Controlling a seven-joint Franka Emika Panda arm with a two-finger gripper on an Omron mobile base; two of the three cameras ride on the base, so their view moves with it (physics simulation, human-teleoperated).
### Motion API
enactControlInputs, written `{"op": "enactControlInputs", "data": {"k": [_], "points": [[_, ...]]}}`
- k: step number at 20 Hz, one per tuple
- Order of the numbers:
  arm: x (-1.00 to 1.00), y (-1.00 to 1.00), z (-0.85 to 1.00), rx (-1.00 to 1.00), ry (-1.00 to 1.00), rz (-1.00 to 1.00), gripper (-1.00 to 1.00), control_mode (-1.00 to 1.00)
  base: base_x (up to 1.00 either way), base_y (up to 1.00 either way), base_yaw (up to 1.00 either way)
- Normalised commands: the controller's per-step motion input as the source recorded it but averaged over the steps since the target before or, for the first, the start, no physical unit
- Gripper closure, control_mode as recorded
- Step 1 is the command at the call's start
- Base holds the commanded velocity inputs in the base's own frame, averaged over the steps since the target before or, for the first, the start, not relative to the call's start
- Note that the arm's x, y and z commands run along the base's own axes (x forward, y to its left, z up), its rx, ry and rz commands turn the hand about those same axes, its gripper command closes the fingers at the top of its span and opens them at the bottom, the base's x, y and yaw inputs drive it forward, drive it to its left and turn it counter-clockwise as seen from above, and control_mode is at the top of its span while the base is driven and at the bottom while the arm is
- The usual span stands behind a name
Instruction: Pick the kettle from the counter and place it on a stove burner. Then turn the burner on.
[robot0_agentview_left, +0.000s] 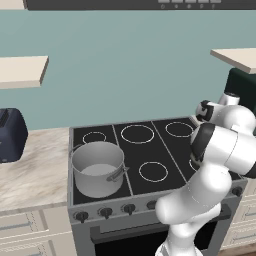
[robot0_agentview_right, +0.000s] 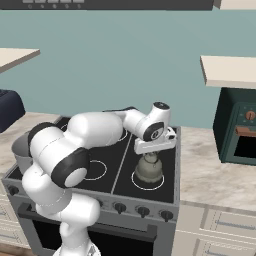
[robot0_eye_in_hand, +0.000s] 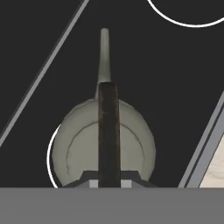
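Kettle, small, squat and grey-green with a thin dark wire handle, sits on the front right burner ring of the black glass cooktop, directly under my fingers. In the hand view its handle runs straight up between my two dark tips, which sit tight against its sides, so I judge I am clamped on the handle. The thin white ring shows along one side of the kettle body only, so the kettle looks slightly off centre on it.

My worry is the release: if I let go while the kettle hangs above the glass or leans, it could drop, rock on its round base or slide further off the ring. Lifting away crooked could snag the handle and tip it.

The burner knobs line the front panel, below the kettle; I would have to pick the right one. A large steel pot stands on the front left burner, well apart from the kettle. A dark blue toaster rests on the pale marbled tabletop further left, and a dark green oven-like appliance stands on the tabletop to the right. Nothing crowds the kettle itself.
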Motion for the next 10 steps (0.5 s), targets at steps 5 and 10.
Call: {"op": "enactControlInputs", "data": {"k": [5,10], "points": [[0.0,0.0,-0.06,-0.02,0.0,0.0,1.0,-1.0,0.0,0.0,0.0],[0.0,0.0,0.0,0.0,0.0,0.0,-1.0,-1.0,0.0,0.0,0.0]]}}
